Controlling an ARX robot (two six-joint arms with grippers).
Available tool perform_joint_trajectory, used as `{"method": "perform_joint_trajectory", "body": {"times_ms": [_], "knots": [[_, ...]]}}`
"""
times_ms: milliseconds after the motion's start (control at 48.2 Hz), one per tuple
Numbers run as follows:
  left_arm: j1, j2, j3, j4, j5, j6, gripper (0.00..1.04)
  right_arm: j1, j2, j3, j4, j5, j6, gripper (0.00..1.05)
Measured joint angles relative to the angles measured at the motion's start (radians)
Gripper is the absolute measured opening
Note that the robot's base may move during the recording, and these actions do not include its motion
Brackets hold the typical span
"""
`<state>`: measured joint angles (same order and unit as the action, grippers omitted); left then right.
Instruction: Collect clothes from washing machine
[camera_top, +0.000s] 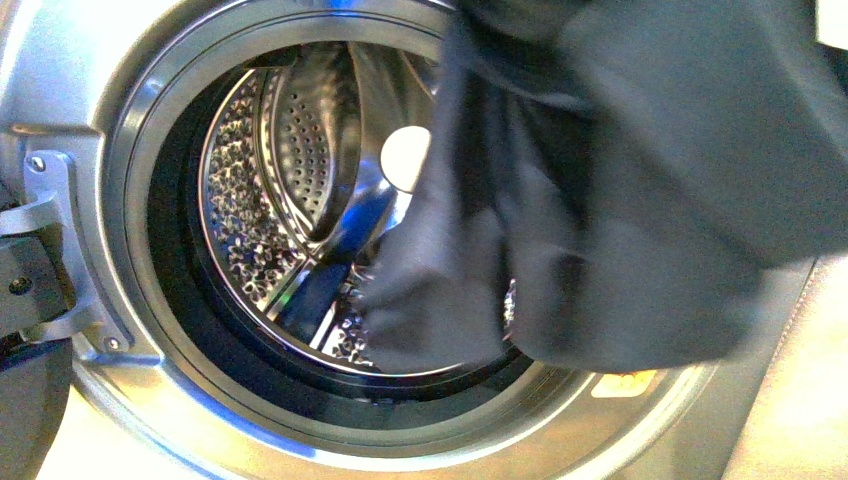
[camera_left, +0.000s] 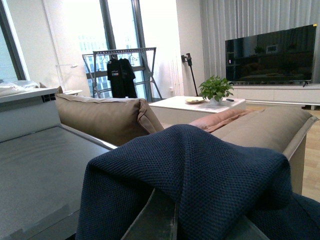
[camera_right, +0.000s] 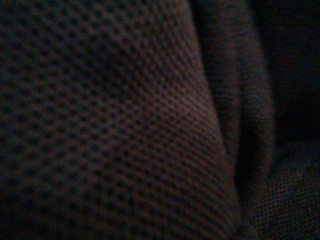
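The grey washing machine (camera_top: 60, 80) fills the front view, its round porthole open onto the shiny perforated drum (camera_top: 290, 190). A dark navy garment (camera_top: 640, 190) hangs in front of the right half of the opening, its lower folds reaching the porthole's bottom rim. In the left wrist view the same dark navy garment (camera_left: 210, 175) drapes over my left gripper (camera_left: 175, 225), which is shut on it; the fingers are mostly covered. The right wrist view shows only dark knit cloth (camera_right: 125, 130) pressed close to the lens, and the right gripper is hidden behind it.
The door hinge bracket (camera_top: 50, 200) sits at the machine's left edge. A yellow-orange sticker (camera_top: 625, 382) peeks out below the garment. Behind my left gripper are a tan sofa (camera_left: 105, 117), a white coffee table (camera_left: 197, 106) with a plant, a television (camera_left: 272, 54) and a drying rack (camera_left: 122, 65).
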<state>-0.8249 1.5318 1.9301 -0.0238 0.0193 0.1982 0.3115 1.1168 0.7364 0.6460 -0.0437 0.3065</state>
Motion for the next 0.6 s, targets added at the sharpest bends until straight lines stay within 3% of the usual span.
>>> {"method": "perform_joint_trajectory", "body": {"times_ms": [145,311,539,601], "knots": [[0.000,0.000,0.000,0.000,0.000,0.000,0.05,-0.076,-0.096,-0.059,-0.023,-0.081,0.008,0.97],[0.000,0.000,0.000,0.000,0.000,0.000,0.05,-0.089,-0.116,-0.059,-0.039,-0.107,0.003,0.97],[0.000,0.000,0.000,0.000,0.000,0.000,0.05,-0.073,-0.111,-0.052,-0.051,-0.072,-0.031,0.62],[0.000,0.000,0.000,0.000,0.000,0.000,0.05,-0.071,-0.112,-0.049,-0.055,-0.073,-0.034,0.48]]}}
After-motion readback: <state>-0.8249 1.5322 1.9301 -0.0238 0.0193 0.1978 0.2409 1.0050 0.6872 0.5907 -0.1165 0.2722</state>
